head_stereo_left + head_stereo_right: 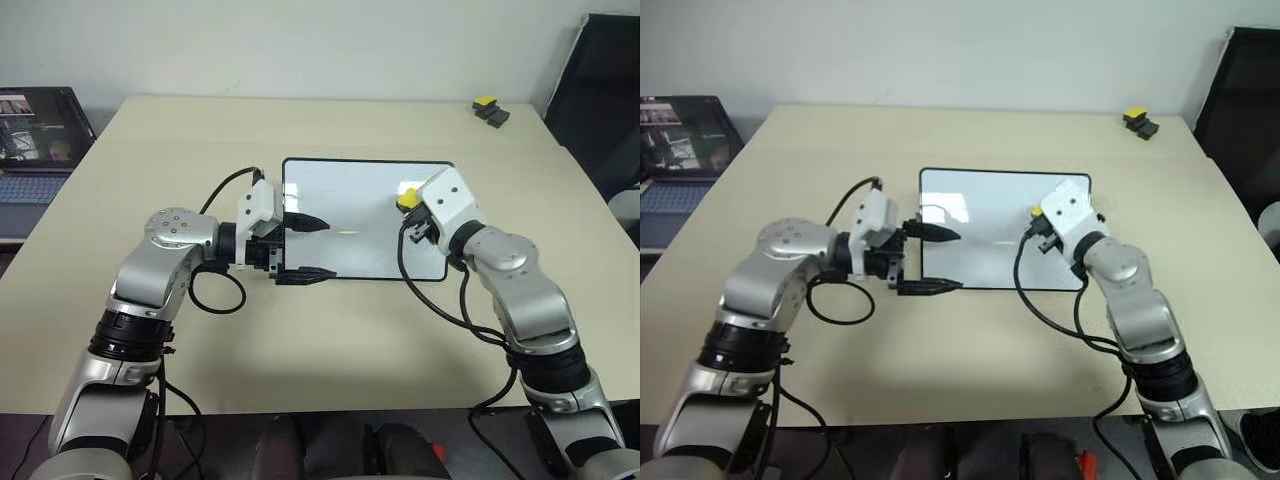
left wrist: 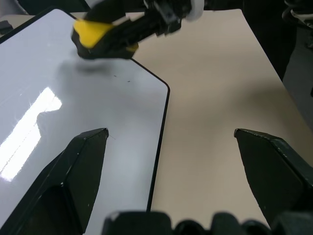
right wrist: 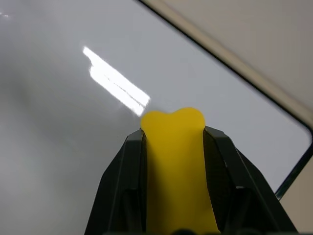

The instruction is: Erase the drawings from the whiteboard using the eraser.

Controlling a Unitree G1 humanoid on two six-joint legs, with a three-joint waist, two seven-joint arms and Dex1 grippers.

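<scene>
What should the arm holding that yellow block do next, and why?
Probably lower the eraser onto the whiteboard and wipe. The right pincer is shut on it near the board's far right corner, and the left wrist view shows faint specks just beside it. The open left pincer straddles the board's left edge.

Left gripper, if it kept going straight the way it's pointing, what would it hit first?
Likely the eraser in the right gripper, which lies ahead of the open left gripper over the whiteboard; depth is uncertain.
</scene>
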